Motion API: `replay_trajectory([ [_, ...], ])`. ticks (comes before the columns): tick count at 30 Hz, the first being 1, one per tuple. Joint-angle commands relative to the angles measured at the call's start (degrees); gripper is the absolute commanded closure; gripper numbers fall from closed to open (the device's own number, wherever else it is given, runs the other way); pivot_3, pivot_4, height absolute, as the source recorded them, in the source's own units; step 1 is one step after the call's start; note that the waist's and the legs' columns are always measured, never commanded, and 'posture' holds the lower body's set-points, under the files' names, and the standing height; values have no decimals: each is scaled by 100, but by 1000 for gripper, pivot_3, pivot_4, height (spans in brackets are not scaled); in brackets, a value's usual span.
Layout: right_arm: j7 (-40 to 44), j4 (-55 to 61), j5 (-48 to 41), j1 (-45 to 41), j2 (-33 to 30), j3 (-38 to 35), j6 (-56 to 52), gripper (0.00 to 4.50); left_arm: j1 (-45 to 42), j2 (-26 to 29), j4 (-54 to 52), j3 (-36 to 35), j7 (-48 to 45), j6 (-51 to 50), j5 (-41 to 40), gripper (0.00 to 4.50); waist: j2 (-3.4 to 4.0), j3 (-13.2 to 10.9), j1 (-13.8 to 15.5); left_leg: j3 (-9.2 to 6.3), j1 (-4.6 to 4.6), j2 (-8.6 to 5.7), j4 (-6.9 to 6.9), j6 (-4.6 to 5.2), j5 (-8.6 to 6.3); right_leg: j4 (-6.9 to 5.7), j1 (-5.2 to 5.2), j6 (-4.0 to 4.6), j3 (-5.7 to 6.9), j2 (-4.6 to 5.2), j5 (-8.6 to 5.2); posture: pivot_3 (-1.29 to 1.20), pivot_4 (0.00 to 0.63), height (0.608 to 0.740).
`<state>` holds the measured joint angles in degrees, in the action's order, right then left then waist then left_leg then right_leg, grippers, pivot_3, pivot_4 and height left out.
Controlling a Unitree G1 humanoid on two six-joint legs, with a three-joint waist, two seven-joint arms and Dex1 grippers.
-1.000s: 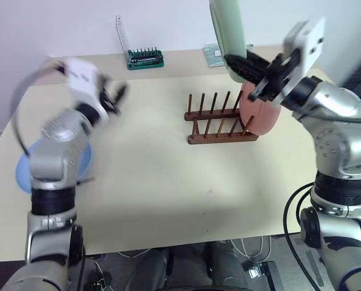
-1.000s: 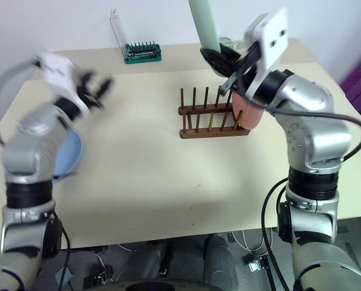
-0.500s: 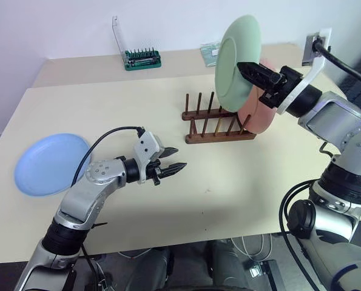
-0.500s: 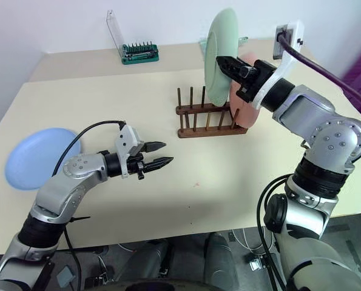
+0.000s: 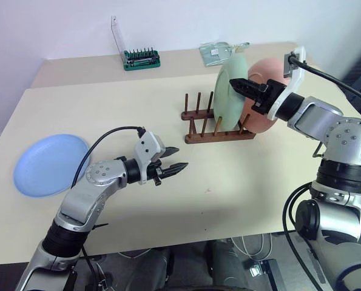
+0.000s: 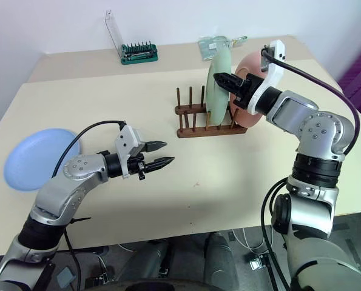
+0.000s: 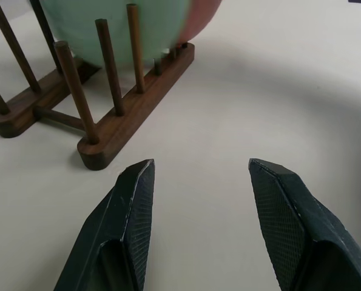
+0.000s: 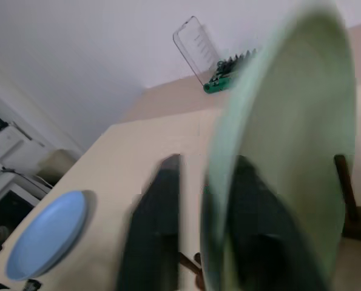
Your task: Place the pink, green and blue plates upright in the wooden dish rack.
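While two plates — green plate (image 5: pixel 227 91) and pink plate (image 5: pixel 266 91) — stand in the rack (image 5: pixel 213 124), the right gripper (image 6: pixel 224 80) straddles the green rim, the left gripper (image 5: pixel 176 160) gapes empty, and one blue plate (image 5: pixel 49 163) lies flat.

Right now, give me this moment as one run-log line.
pink plate: racked | green plate: upright in wooden dish rack, right gripper straddling its rim | blue plate: flat on table | left gripper: open, empty
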<state>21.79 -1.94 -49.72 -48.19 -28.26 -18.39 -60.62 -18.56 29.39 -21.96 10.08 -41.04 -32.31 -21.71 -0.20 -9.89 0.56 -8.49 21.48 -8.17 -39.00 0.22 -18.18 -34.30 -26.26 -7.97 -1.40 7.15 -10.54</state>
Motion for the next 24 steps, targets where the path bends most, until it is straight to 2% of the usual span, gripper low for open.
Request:
replay_trajectory([
  [1, 386, 424, 421, -172, -267, 247, 716, 1420, 44, 19, -286, -104, 47, -32, -25, 1974, 0, 0, 0, 1, -1, 1, 0, 0, 0, 0, 0, 0, 0, 0, 0, 0, 150, 735],
  [3, 539, 529, 640, -162, -375, 397, 993, 1420, 54, 17, -298, -116, 61, -51, -39, 1974, 0, 0, 4, 4, 0, 1, 0, 1, -1, -1, -2, 0, -1, 0, 0, 0, 150, 735],
  [6, 872, 846, 1624, -95, -933, 927, 1946, 1420, 51, -4, -282, -188, 150, -32, -6, 1974, 0, 0, 12, 7, 0, 1, -1, 2, -1, -1, -3, -1, -2, -1, 0, 0, 150, 735],
  [8, 1181, 1043, 2269, -72, -1373, 1164, 2778, 1420, 15, -129, -208, -451, 441, 38, 10, 1974, 0, -1, 16, 10, 0, 1, -1, 3, -2, 0, -3, -1, -2, -1, 0, 0, 150, 735],
  [10, 1429, 1143, 2557, -83, -1603, 1276, 3235, 1420, -45, -310, -108, -774, 813, 7, -21, 1974, -2, 0, 12, 14, 1, 2, -1, 4, -3, 1, -5, -1, -2, -1, 0, 0, 150, 735],
  [13, 1989, 1721, 2668, -62, -1687, 1776, 3447, 1356, -376, -912, 97, -1825, 2551, -286, 295, 1085, -3, 0, -19, 20, -3, 10, -1, 3, -3, 0, -5, -1, -4, -5, 1, 0, 150, 735],
  [15, 2168, 1929, 2701, 4, -1570, 2019, 3490, 1356, -619, -1240, 141, -2197, 3542, -522, 641, 103, -4, 0, -33, 26, -5, 24, -2, 1, -3, 0, -5, 5, -4, -14, 5, 0, 150, 735],
  [18, 2384, 2060, 2768, 228, -1287, 2450, 3570, 1356, -1106, -2000, -5, -3099, 5742, -1278, 1514, 43, -17, 6, 13, 29, -6, 33, -6, -3, -5, 5, 0, 7, -5, -21, 9, 0, 150, 735],
  [20, 2457, 1913, 3030, 323, -1157, 2710, 3754, 1356, -1223, -2243, -301, -3438, 6746, -1681, 2189, 43, -33, 10, 20, 29, -4, 32, -8, -2, -6, 10, 1, 4, -4, -22, 13, 0, 150, 735],
  [24, 2611, 1620, 3296, 415, -996, 2880, 4070, 1356, -1103, -2499, -992, -3951, 7456, -2383, 2797, 43, -46, 4, 28, 34, 0, 30, -9, -2, -7, 12, -7, 4, -4, -22, 15, 0, 150, 735],
])
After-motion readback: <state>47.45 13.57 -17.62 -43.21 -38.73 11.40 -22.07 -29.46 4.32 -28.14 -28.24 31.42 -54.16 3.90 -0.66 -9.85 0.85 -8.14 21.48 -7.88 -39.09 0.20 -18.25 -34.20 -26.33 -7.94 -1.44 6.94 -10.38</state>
